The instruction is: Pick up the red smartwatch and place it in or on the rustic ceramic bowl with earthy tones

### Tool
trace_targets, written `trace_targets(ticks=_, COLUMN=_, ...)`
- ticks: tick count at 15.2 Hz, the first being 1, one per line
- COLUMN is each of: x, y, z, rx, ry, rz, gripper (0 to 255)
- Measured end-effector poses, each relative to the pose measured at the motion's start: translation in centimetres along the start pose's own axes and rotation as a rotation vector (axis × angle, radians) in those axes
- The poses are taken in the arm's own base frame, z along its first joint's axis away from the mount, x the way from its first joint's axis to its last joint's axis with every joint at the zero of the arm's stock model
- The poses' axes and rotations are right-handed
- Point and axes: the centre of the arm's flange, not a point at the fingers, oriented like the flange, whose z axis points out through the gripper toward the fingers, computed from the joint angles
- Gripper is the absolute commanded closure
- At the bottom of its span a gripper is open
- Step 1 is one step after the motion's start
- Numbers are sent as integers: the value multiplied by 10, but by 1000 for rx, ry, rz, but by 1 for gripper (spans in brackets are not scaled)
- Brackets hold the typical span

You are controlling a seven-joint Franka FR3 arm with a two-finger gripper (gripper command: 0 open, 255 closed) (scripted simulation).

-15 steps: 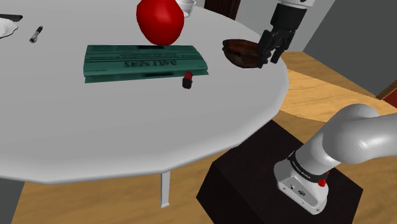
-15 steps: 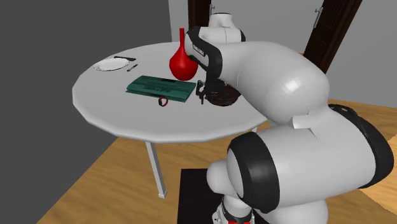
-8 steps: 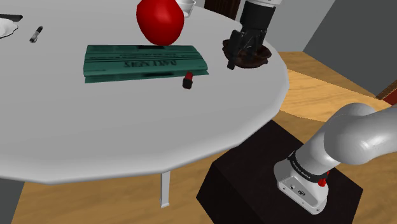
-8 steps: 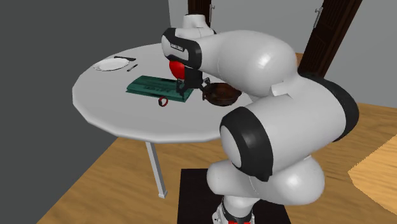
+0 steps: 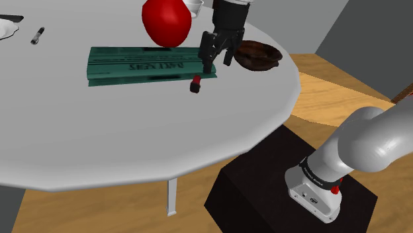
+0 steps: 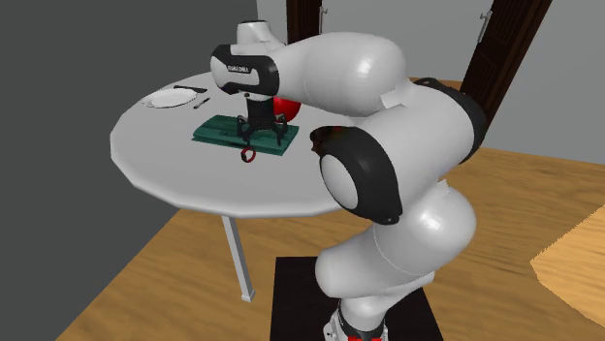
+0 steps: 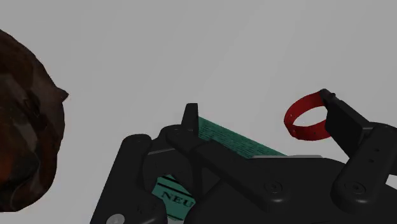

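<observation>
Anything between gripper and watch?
Just the green newspaper's corner. In the shoulder view the open gripper hangs over that end, and the watch lies on the table just past it.

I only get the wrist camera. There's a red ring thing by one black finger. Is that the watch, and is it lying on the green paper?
Observer: Yes, that's the red smartwatch. In the shoulder view it lies on the table, just off the near corner of the green newspaper, not on it.
Operator: Where's the bowl sitting?
Observer: The brown bowl sits near the table's edge, to the shoulder view's right of the newspaper. The open jaws hang over the newspaper's end beside it.
Operator: Is anything big nearby?
Observer: A round red vase stands just beyond the newspaper.
</observation>
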Motion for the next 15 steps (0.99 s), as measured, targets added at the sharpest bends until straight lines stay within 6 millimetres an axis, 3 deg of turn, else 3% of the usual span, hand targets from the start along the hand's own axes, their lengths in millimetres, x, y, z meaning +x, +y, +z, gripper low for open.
trace_targets(ticks=3, x=15, y=-38, z=5, rx=-5, ry=12, rz=-38, gripper=0)
trace_targets(ticks=5, x=21, y=-50, z=9, rx=-7, ry=16, rz=-51, gripper=0)
trace_targets(ticks=12, x=25, y=-53, z=43, rx=-7, ry=17, rz=-55, gripper=0)
trace_targets(ticks=15, x=25, y=-53, z=46, rx=-7, ry=17, rz=-55, gripper=0)
